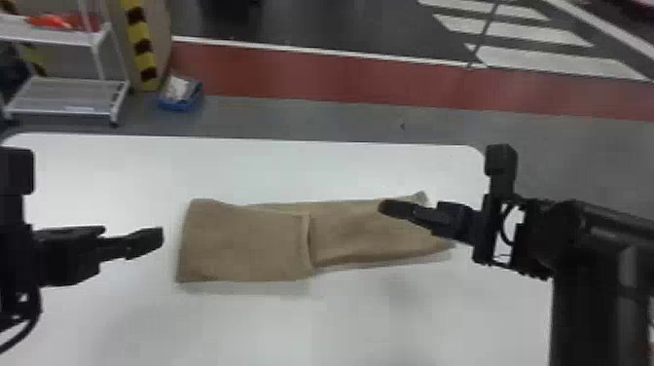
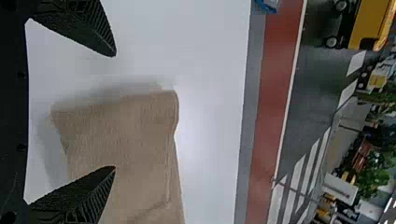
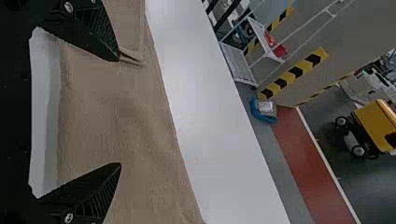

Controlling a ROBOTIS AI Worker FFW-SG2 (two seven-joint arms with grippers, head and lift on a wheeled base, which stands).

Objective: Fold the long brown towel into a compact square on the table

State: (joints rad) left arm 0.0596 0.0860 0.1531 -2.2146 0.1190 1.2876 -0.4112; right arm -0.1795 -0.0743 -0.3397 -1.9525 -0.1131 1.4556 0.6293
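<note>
Table under towel, loaded bin beyond

In the right wrist view, looks out past the right claw, with its ribbed black fingers set wide apart, onto the long brown towel, spread over the white bench with a narrow fold of cloth right by one fingertip. Beyond the bench — takes in a blue bin holding something pale, a white rack, a red floor strip and, farther off, a yellow wheeled machine.
</note>
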